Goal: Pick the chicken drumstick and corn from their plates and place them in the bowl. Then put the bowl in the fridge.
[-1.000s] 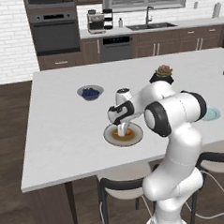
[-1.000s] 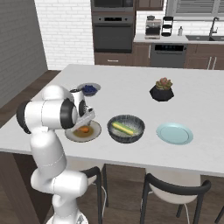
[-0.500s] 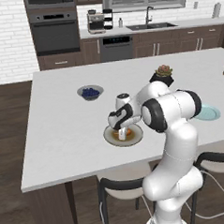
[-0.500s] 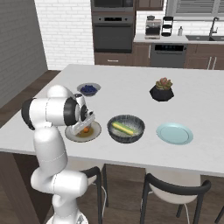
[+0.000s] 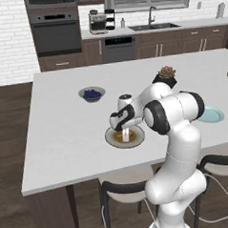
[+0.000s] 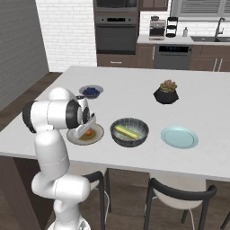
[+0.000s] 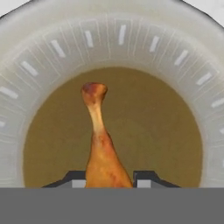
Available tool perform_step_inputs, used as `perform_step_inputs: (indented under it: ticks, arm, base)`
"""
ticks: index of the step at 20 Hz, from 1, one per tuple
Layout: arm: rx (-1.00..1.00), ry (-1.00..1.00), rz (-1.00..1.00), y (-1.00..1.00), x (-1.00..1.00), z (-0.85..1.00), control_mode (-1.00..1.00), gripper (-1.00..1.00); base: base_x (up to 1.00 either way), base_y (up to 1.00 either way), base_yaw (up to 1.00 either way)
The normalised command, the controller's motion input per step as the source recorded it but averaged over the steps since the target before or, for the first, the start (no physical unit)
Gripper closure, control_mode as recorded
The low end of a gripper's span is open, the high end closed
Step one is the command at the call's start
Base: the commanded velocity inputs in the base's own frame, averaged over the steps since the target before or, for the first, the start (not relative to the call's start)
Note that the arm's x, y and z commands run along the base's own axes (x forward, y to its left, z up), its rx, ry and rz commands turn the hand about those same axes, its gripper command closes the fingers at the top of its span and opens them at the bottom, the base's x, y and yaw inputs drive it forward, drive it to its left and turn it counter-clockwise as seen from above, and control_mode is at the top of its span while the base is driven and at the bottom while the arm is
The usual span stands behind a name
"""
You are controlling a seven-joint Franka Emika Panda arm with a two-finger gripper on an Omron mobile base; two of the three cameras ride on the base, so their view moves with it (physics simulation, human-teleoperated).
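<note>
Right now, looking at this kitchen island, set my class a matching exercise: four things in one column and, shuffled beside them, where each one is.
Things:
1. corn
2. chicken drumstick
3. light blue plate
4. tool

Places:
A. bare, right of the bowl in the right base view
B. on the tan plate
C. inside the dark bowl
D. low over the tan plate, fingers either side of the drumstick

Pairs: 1-C, 2-B, 3-A, 4-D

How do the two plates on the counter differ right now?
The tan plate has a grey rim and brown centre; the blue plate is plain light blue. The tan plate holds the drumstick, with the gripper down over it; the blue plate lies bare. The tan plate sits left of the bowl, the blue one right. Both are round and flat on the counter.
</note>
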Motion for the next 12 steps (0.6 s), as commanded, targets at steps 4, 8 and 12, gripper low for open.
perform_step_inputs:
  ticks: [4,8,12]
  arm:
    - [0.0,0.0,0.03,-0.07,-0.27,0.01,-1.0,1.0]
    - [0.0,0.0,0.0,-0.17,-0.59,0.28,-1.0,1.0]
    - [0.0,-0.1,0.0,-0.14,-0.76,0.92,-1.0,1.0]
  base:
    - [0.0,0.0,0.0]
    - [0.0,0.0,0.0]
    - [0.0,0.0,0.0]
